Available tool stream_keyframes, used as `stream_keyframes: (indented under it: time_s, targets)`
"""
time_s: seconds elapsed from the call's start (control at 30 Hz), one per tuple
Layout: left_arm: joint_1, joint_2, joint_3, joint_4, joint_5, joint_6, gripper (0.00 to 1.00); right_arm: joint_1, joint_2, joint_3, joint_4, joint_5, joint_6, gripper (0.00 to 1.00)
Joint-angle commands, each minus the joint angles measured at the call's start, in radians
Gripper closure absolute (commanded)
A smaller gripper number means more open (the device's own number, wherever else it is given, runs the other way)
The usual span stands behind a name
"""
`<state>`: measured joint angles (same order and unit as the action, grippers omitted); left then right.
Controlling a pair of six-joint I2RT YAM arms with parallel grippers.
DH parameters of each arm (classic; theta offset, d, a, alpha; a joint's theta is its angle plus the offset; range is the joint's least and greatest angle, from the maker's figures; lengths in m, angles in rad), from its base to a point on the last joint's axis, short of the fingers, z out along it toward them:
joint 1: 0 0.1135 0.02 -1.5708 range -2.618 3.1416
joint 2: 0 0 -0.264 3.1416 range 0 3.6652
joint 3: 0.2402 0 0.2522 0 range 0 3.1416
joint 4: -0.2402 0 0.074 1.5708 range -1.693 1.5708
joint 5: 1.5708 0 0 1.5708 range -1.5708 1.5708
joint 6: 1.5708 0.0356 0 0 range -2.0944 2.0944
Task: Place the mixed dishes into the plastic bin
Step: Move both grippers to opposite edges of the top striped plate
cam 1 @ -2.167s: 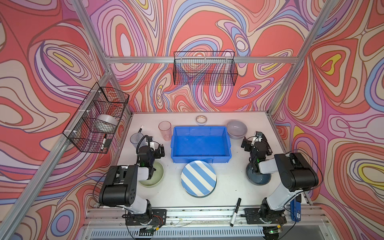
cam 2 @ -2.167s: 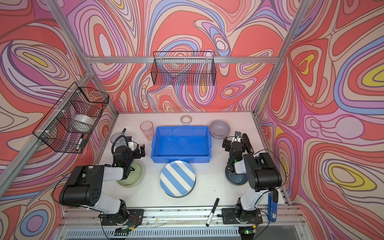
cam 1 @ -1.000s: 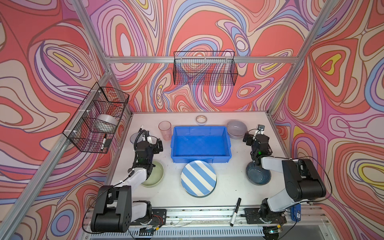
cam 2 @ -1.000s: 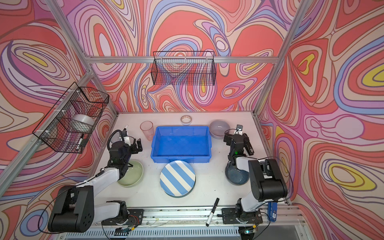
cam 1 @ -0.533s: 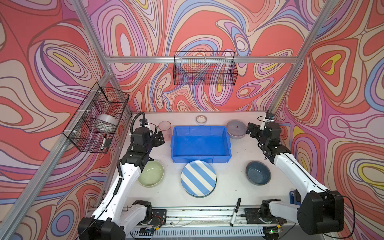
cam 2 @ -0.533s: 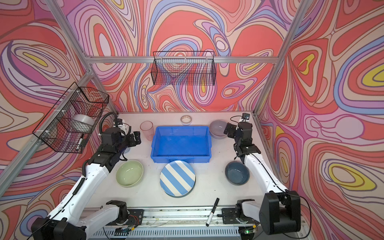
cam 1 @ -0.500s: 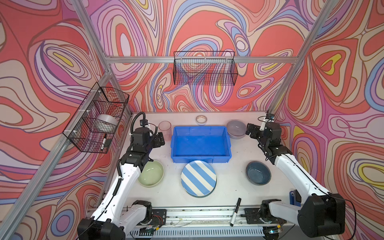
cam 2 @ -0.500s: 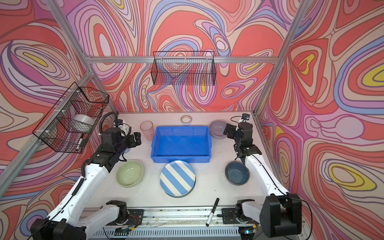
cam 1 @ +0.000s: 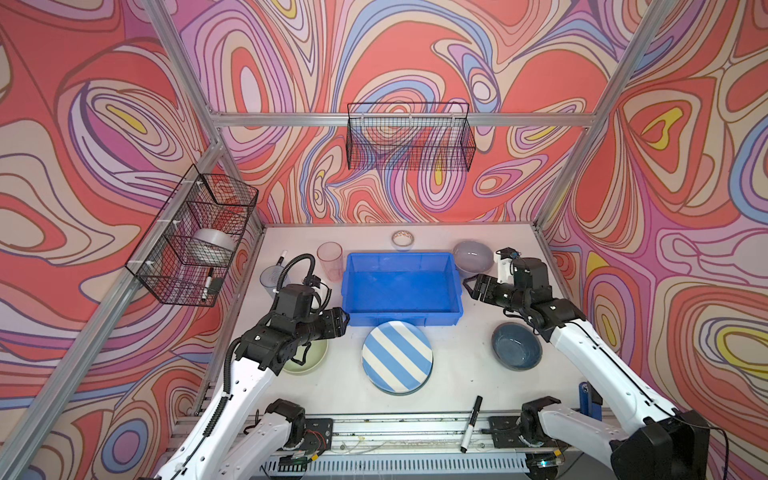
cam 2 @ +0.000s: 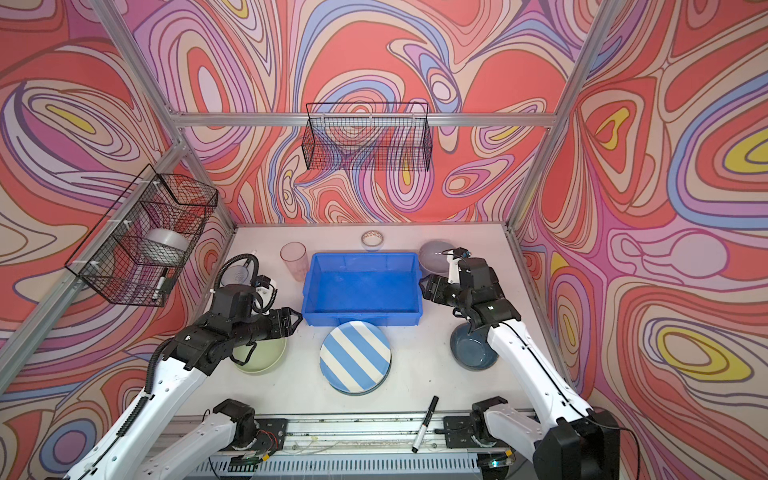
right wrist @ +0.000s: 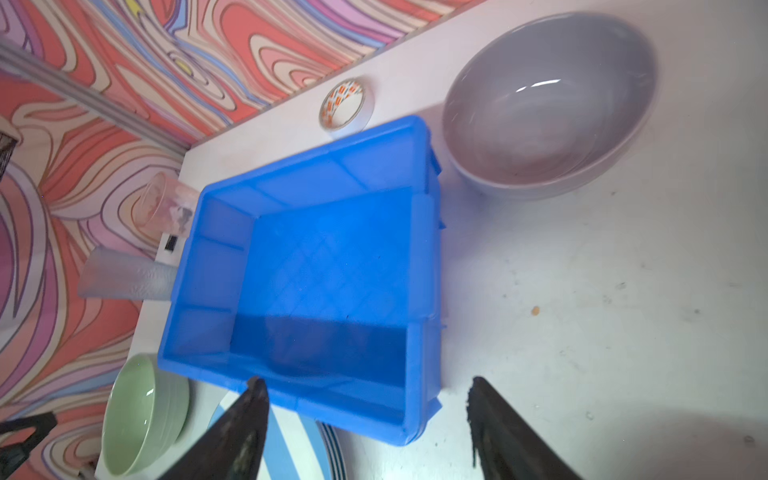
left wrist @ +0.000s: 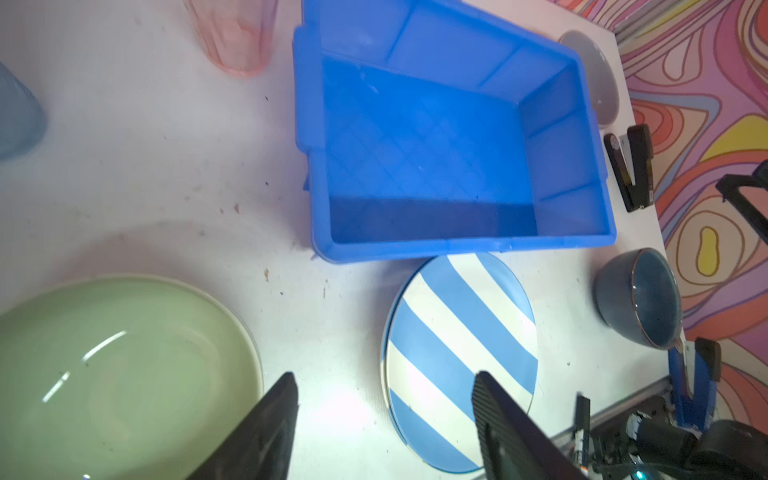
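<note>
The plastic bin (cam 1: 401,254) stands empty mid-table, also seen as bin (left wrist: 457,245) and bin (right wrist: 419,291). In front of it lies the striped plate (cam 1: 397,357), with more plate edges under it. Around them stand a pale green bowl (cam 1: 309,363), a dark blue bowl (cam 1: 516,346), a lavender bowl (cam 1: 473,257), a pink tumbler (cam 1: 330,259) and a bluish tumbler (cam 1: 270,279). My left gripper (cam 1: 343,322) (left wrist: 384,378) hovers open and empty by the bin's front left corner. My right gripper (cam 1: 471,286) (right wrist: 366,380) hovers open and empty at the bin's right side.
A small tape roll (cam 1: 402,238) lies behind the bin. A marker (cam 1: 471,424) rests on the front rail and another marker (cam 1: 281,257) lies by the tumblers. Black wire baskets hang on the left wall (cam 1: 195,241) and the back wall (cam 1: 409,137).
My left gripper has swung from beside the tumblers forward and right to the bin's front left corner. My right gripper has moved from beside the lavender bowl towards the bin's right wall.
</note>
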<state>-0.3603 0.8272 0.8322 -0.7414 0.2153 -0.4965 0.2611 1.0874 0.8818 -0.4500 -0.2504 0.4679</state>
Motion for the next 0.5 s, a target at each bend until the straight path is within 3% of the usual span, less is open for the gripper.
stream_keyframes:
  time_s: [0.0,0.47]
  targets:
    - [-0.073,-0.022,-0.056,-0.065,-0.017,-0.103,0.36,0.079,-0.018,-0.028,-0.077,-0.033,0.034,0.27]
    - [-0.285,0.142,-0.198,0.183,-0.024,-0.203,0.60,0.313,0.088,-0.126,-0.086,-0.069,0.067,0.47]
